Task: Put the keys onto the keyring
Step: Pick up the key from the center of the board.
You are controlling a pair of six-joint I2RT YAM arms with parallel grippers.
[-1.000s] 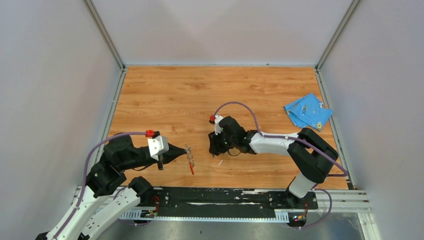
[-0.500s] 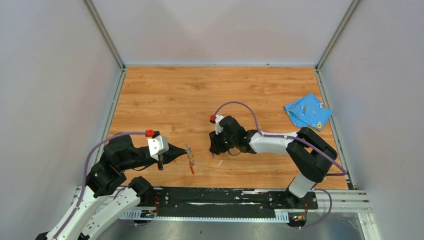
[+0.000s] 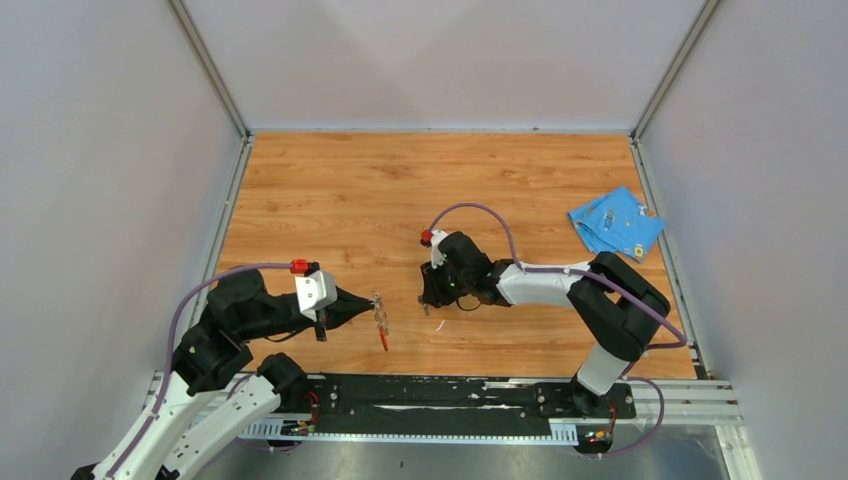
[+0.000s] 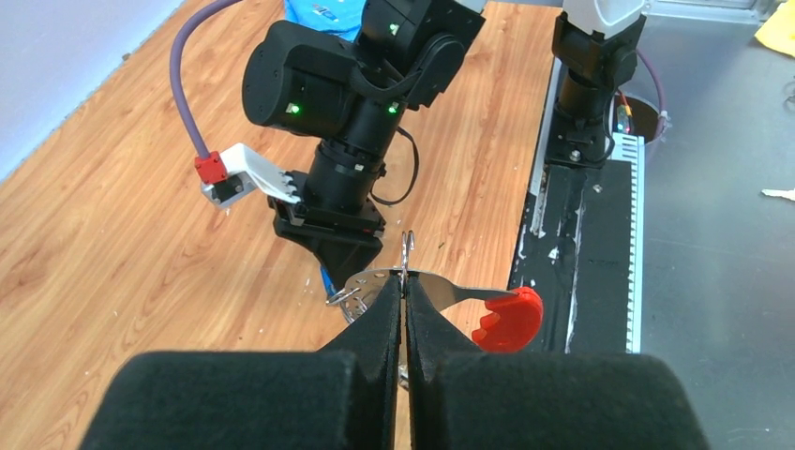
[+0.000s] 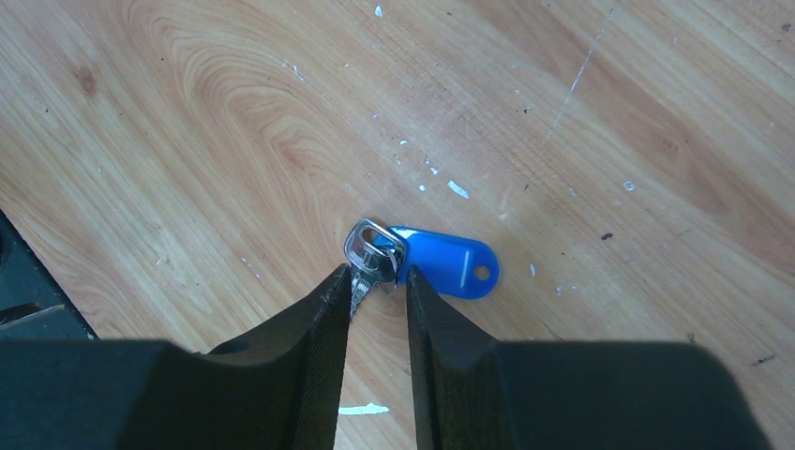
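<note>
My left gripper (image 4: 405,281) is shut on the keyring (image 4: 455,292), a curved silvery strap with a red end (image 4: 506,319) and small metal rings (image 4: 345,298), held above the table. From above, the keyring (image 3: 381,325) hangs at the left gripper (image 3: 372,304). My right gripper (image 5: 378,274) points down at the table with its jaws a small way apart. A silver key (image 5: 371,255) with a blue plastic tag (image 5: 450,268) lies flat on the wood, its blade between the fingertips, close to the left finger (image 5: 333,300). The right gripper (image 3: 430,300) stands just right of the keyring.
A crumpled blue cloth (image 3: 615,222) with small items on it lies at the back right of the wooden table (image 3: 400,190). Metal rails (image 3: 230,200) and grey walls edge the table. The black base plate (image 3: 450,395) runs along the near edge.
The right gripper's jaws have narrowed around the key's blade. The left gripper and the keyring have stayed where they were.
</note>
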